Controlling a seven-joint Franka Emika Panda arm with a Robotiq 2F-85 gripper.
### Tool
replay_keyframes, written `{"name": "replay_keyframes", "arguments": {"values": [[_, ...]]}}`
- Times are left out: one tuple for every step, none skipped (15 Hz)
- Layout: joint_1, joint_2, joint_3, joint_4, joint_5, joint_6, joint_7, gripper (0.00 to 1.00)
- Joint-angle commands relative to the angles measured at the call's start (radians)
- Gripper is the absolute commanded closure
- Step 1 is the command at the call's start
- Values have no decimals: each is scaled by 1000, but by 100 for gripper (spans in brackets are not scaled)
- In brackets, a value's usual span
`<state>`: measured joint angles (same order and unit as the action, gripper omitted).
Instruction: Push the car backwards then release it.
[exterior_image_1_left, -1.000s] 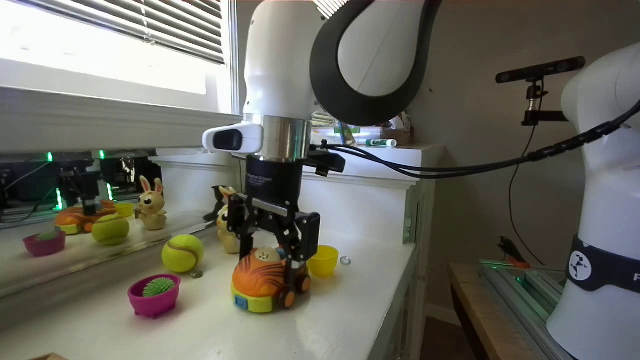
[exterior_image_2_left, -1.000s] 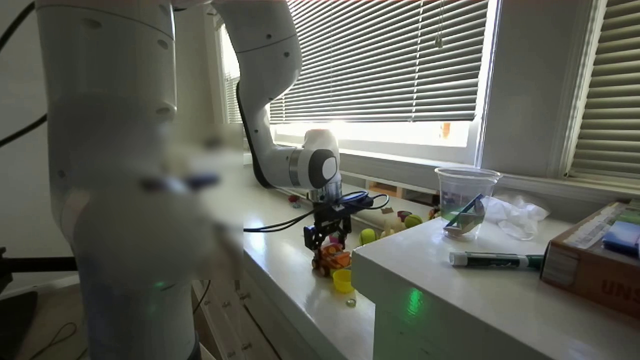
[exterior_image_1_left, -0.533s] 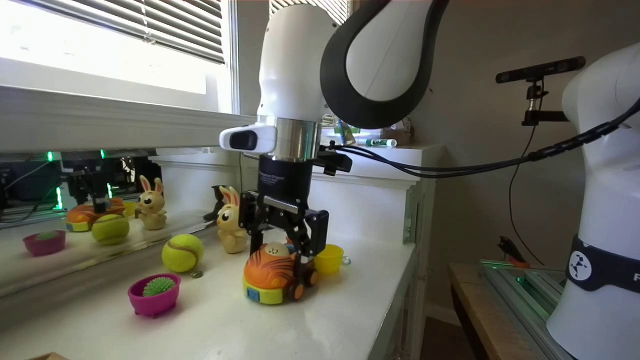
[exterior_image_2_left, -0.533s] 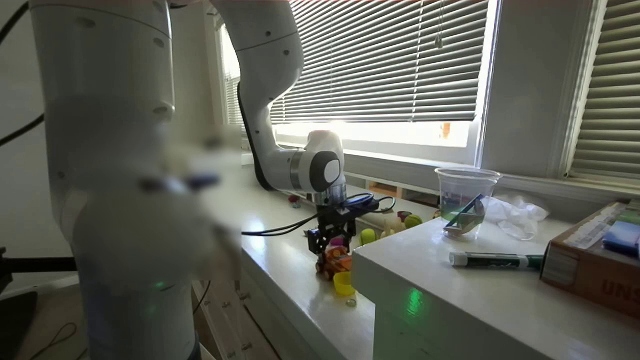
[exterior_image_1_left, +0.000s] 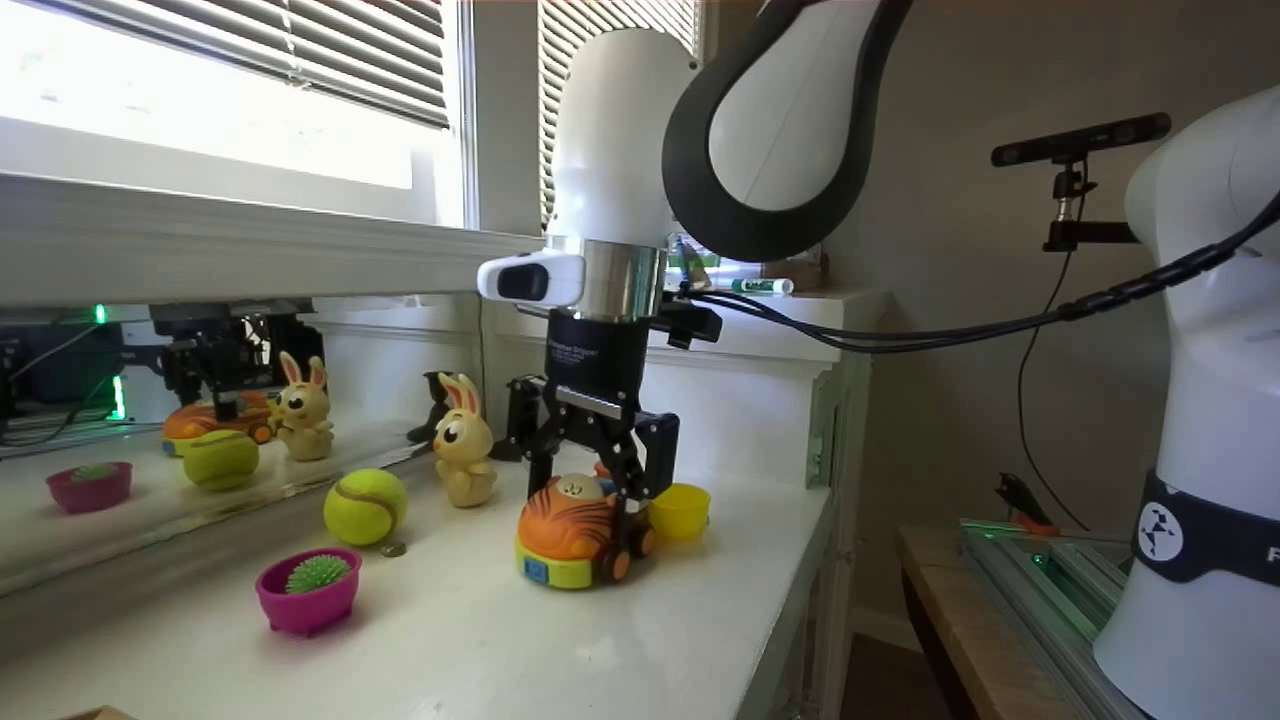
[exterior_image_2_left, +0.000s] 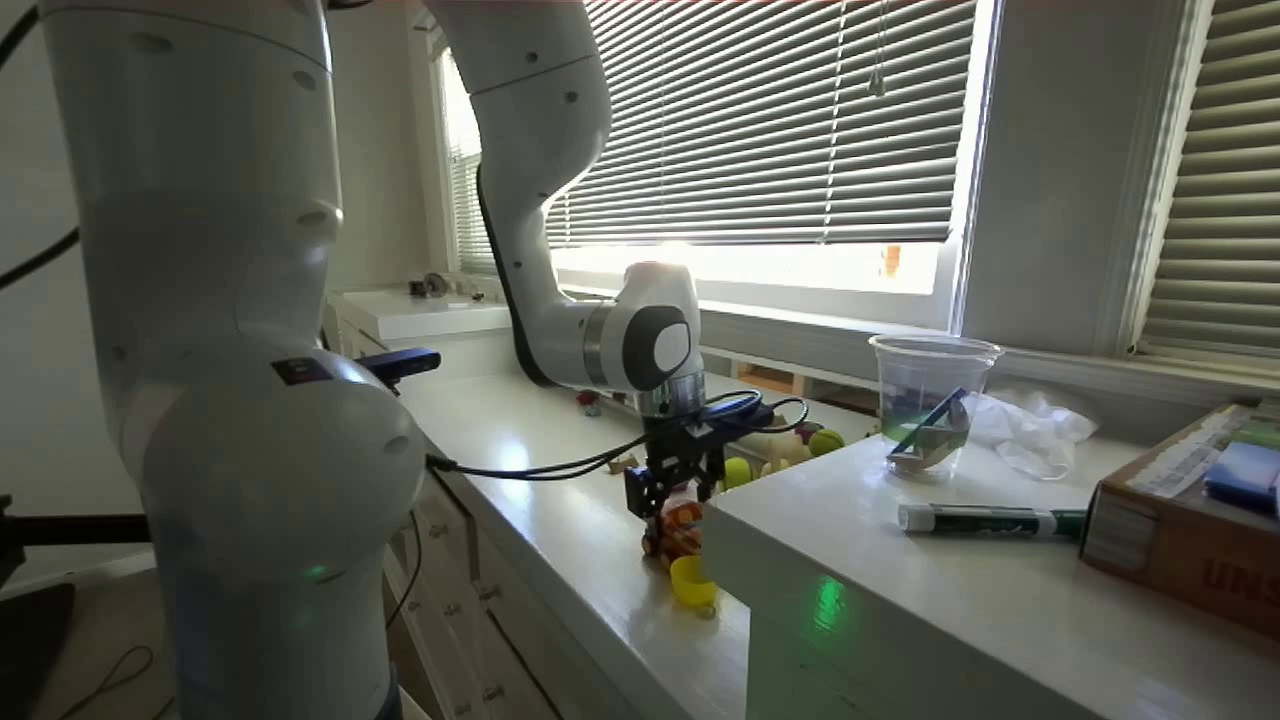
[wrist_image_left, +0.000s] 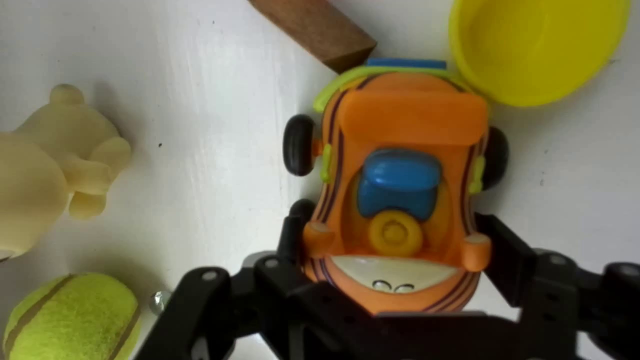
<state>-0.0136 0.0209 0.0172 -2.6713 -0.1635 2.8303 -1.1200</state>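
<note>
In an exterior view, an orange tiger-striped toy car (exterior_image_1_left: 565, 525) sits on a white countertop (exterior_image_1_left: 430, 660), a black gripper (exterior_image_1_left: 584, 508) closed around its flanks. Over the last second both have slid rear-first, farther from the magenta bowl (exterior_image_1_left: 305, 612) ahead of the toy car, and the yellow cup (exterior_image_1_left: 682, 512) behind it has shifted too. The backward push seems under way, with the release still to come. A tennis ball (exterior_image_1_left: 365, 507) and a cream rabbit figurine (exterior_image_1_left: 464, 460) stand to the toy car's side, near a mirror (exterior_image_1_left: 160, 508).

In an exterior view, the toy car is partly hidden behind a raised white ledge (exterior_image_2_left: 830, 520) bearing a clear plastic cup (exterior_image_2_left: 930, 395), a marker (exterior_image_2_left: 990, 519) and a cardboard box (exterior_image_2_left: 1170, 500); window blinds (exterior_image_2_left: 770, 130) hang beyond it.

In the wrist view, fingers (wrist_image_left: 291, 240) press the toy car near its front; its rear appears to meet the yellow cup, with a brown block (wrist_image_left: 317, 30) just beside, which may hinder further reversing
</note>
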Motion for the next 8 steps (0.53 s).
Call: {"name": "replay_keyframes", "arguments": {"values": [[-7, -9, -13, -57, 13, 19, -44, 39], [-6, -11, -14, -58, 10, 18, -43, 39], [-6, -13, -15, -57, 3, 17, -38, 3], [-4, -19, -15, -59, -2, 10, -34, 1], [-2, -24, -13, -67, 3, 9, -34, 0], [1, -35, -10, -76, -7, -1, -26, 0], [4, -50, -9, -83, -21, -11, -14, 0], [5, -61, -9, -86, -36, -15, -6, 0]]}}
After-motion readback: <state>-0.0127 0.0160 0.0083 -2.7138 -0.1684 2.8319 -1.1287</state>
